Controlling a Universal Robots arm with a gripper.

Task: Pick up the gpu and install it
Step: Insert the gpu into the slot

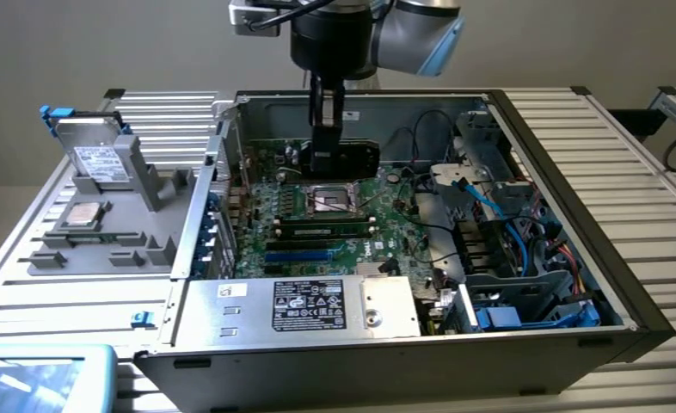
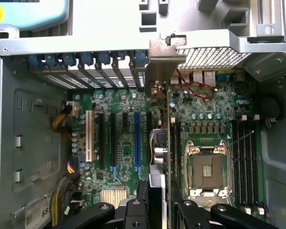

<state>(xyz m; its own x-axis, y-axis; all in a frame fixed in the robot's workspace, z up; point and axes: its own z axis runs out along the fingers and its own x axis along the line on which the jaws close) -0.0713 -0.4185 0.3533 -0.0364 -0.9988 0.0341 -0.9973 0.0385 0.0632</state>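
Note:
My gripper (image 1: pixel 328 153) hangs over the open computer case (image 1: pixel 568 258), shut on the gpu (image 1: pixel 350 160), a dark flat card held on edge above the green motherboard (image 1: pixel 315 237). In the wrist view the gpu (image 2: pixel 158 152) runs edge-on between my two black fingers (image 2: pixel 133 212), and my gripper (image 2: pixel 159 212) clamps its near end. The card's metal bracket (image 2: pixel 164 59) reaches toward the case's rear slot openings (image 2: pixel 105 69). The card floats above the board beside the blue expansion slot (image 2: pixel 137 138) and the CPU socket (image 2: pixel 207 167).
A silvery hard drive (image 1: pixel 100 160) stands in a grey fixture (image 1: pixel 97 232) on the exterior view's left. The power supply (image 1: pixel 304 305) fills the case front. Blue and black cables (image 1: pixel 510 224) and a drive cage crowd the right side. A teal device (image 1: pixel 39 379) lies at the lower left.

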